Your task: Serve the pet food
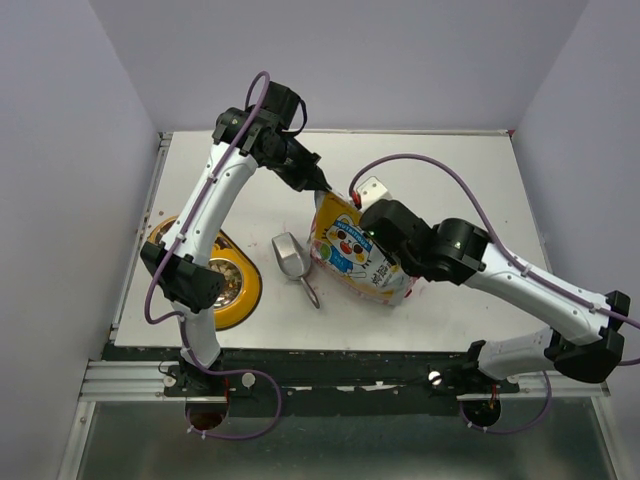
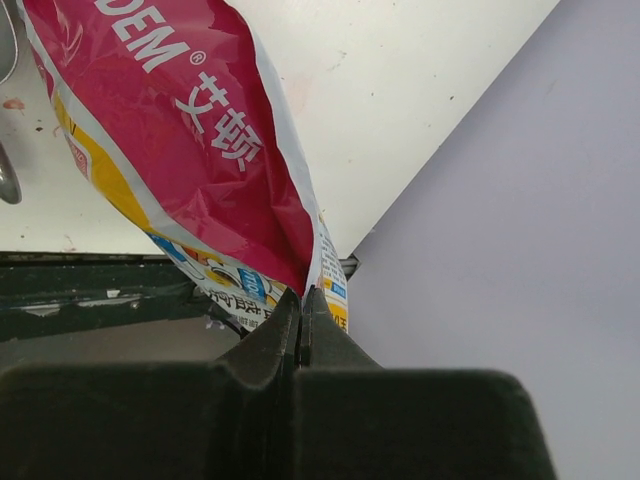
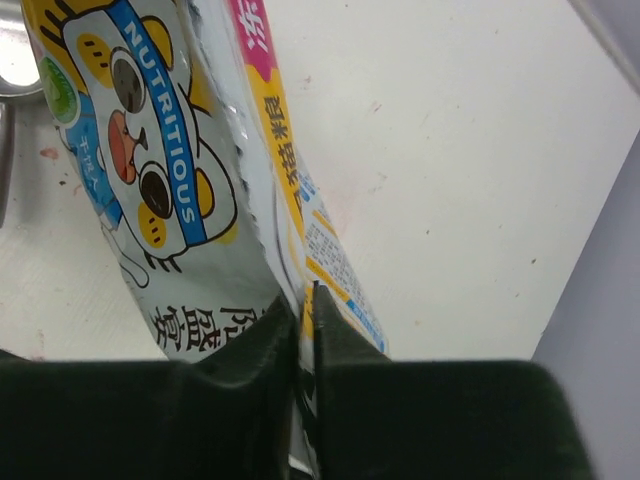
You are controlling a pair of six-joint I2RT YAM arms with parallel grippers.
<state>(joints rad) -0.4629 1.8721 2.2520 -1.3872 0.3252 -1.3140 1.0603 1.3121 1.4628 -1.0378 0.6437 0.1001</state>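
Left end effector [image 2: 302,302] pinching bag [image 2: 200,150], red face, right end effector [image 3: 305,300] likewise, cartoon face

Left arm [image 1: 205,200] and right arm [image 1: 545,295]: white link shells joined by black joint housings. A purple cable [image 1: 440,166] loops loosely along each arm and under its base. Left gripper [image 2: 302,305] and right gripper [image 3: 305,305]: matte black fingers [image 2: 265,350], wedge-shaped, tapering from a broad black block. A small green light [image 1: 368,236] shows on the right wrist.

The white table [image 1: 450,180] carries a yellow double-bowl feeder [image 1: 250,292] (left edge) and a metal scoop [image 1: 289,255], between feeder and pet food bag [image 1: 350,250].
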